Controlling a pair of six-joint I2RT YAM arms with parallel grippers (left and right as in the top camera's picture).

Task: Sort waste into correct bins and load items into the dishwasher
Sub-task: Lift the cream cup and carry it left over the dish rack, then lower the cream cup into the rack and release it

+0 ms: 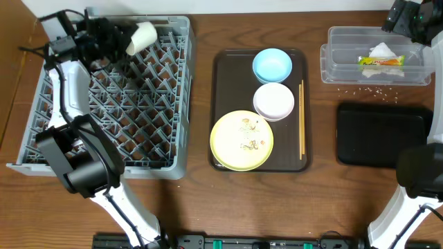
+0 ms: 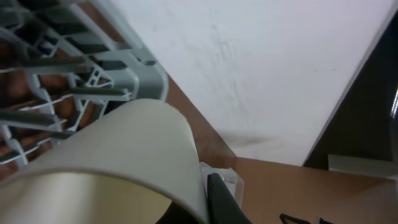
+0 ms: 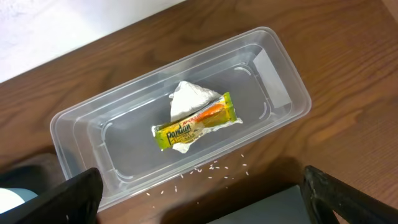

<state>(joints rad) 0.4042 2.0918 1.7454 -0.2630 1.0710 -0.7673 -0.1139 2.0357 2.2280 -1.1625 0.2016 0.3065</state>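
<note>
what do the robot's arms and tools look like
Both arms have white tubular links joined by bulky black joints. The left arm and right arm end in black tools: left tool, right tool. The right tool's fingers are flat, matte black. No markings visible.

Left arm [image 1: 67,93]: white links, black joints, thin black cable. Right arm [image 1: 393,207]: same white-and-black build; black jaws.
</note>
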